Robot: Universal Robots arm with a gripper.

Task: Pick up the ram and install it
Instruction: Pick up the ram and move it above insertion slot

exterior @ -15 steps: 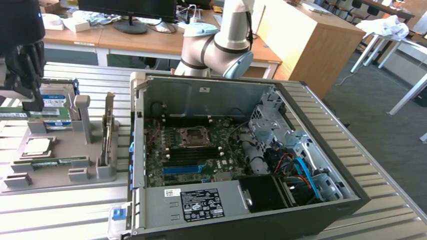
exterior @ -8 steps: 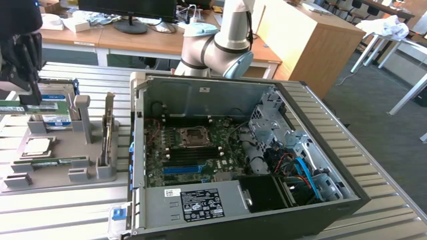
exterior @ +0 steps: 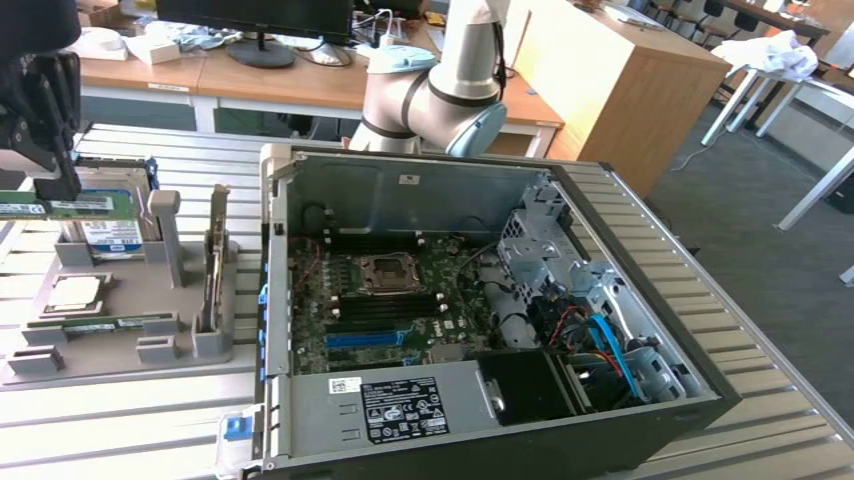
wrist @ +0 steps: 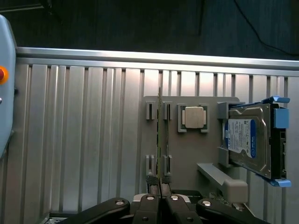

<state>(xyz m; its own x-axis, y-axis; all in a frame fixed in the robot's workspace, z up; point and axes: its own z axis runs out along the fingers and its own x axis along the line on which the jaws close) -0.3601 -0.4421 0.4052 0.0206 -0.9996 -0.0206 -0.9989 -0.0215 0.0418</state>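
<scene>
Pincer (exterior: 56, 182) pinches the ram (exterior: 60, 207) by its top edge; we see the stick hanging level above the gray holder (exterior: 120, 350) on the table (exterior: 134, 420), at the exterior view's left. An open case (exterior: 400, 200) stands beside the holder.

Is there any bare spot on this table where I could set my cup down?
Bare slats lie on the table nearer the exterior camera than the gray tray, and beyond it toward the desks. Crowded: the tray, with the processor and hard drive, over which the gripper holds the ram; the open computer case beside it.
</scene>
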